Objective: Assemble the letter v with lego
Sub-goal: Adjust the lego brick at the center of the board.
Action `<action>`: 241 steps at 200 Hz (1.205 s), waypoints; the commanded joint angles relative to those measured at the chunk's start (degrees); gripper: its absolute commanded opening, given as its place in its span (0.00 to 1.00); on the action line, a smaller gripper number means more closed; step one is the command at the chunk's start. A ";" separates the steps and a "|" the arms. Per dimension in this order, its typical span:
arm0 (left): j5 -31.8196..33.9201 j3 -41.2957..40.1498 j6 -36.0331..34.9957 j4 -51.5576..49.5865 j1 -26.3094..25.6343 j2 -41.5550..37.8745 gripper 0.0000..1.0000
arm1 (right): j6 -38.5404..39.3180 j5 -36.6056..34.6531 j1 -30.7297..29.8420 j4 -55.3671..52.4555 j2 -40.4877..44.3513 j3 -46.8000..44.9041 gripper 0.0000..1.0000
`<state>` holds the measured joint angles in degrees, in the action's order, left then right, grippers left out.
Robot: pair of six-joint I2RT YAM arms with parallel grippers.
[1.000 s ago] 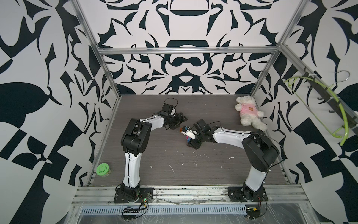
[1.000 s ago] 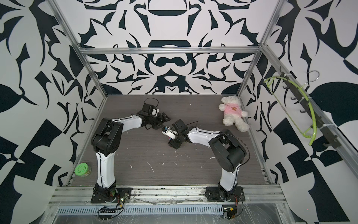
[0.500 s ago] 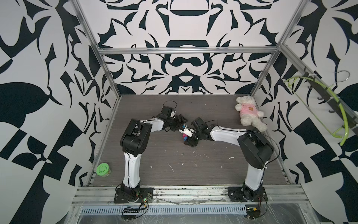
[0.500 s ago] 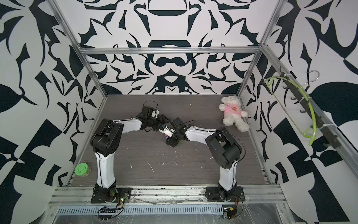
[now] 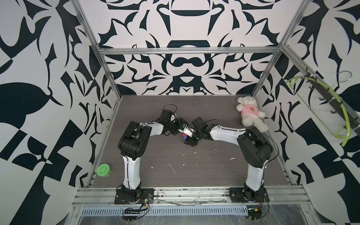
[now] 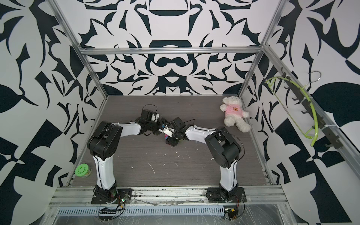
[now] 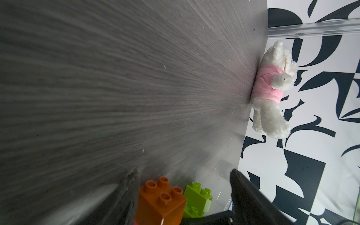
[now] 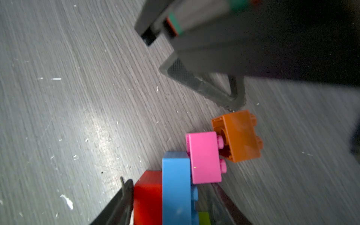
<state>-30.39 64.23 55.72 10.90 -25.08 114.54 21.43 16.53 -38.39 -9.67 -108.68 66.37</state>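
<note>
Since a second ago our right claw (image 8: 169, 185) and left claw (image 7: 184, 171) have drawn closer mid-tabletop (image 5: 194, 175). Right grips the lego (image 8: 202, 157) at red and blue; left stands open around its orange brick (image 7: 161, 198). We judge it light, rigid, slick: pinch flat sides.

Count on inspection. Two robot arms: left arm (image 5: 134, 140) and right arm (image 5: 253, 148). One brick cluster (image 8: 175, 175), in which five bricks are countable: one orange brick (image 8: 236, 135), one pink brick (image 8: 204, 157), one blue brick (image 8: 175, 204), one red brick (image 8: 148, 196), one lime green brick (image 8: 203, 218); a second lime green cannot be confirmed. One teddy bear (image 5: 250, 113), upper right of the floor in both top views. One green-lidded jar (image 5: 103, 170), lower left. One green hanger (image 5: 343, 109), right wall
</note>
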 commanded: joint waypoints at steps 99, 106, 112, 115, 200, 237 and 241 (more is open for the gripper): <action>5.77 -3.35 -10.14 -16.76 8.14 -12.86 0.91 | 9.56 3.06 2.99 -14.86 -1.29 14.39 0.67; 5.65 -3.67 -10.43 -17.04 8.65 -13.34 0.92 | 10.12 3.14 3.22 -15.33 -2.26 15.70 0.68; 5.54 -4.00 -10.61 -17.05 9.01 -13.75 0.92 | 11.48 4.24 3.48 -15.97 -2.93 16.60 0.68; 5.44 -4.13 -10.75 -17.05 9.19 -13.93 0.92 | 12.00 4.60 3.62 -16.20 -3.20 16.94 0.68; 3.95 -7.54 -11.95 -16.00 12.56 -15.05 0.92 | 21.86 8.54 5.61 -21.06 -9.07 23.85 0.72; 3.74 -7.56 -12.22 -15.95 13.03 -14.87 0.92 | 21.64 8.10 5.61 -20.39 -10.49 24.99 0.73; 3.69 -7.54 -12.22 -15.91 13.12 -14.87 0.92 | 21.64 8.03 5.61 -20.58 -10.72 25.30 0.73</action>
<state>-25.78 57.19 44.82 -4.75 -12.36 100.66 42.04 23.57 -32.91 -29.78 -119.37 88.53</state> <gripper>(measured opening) 0.919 0.730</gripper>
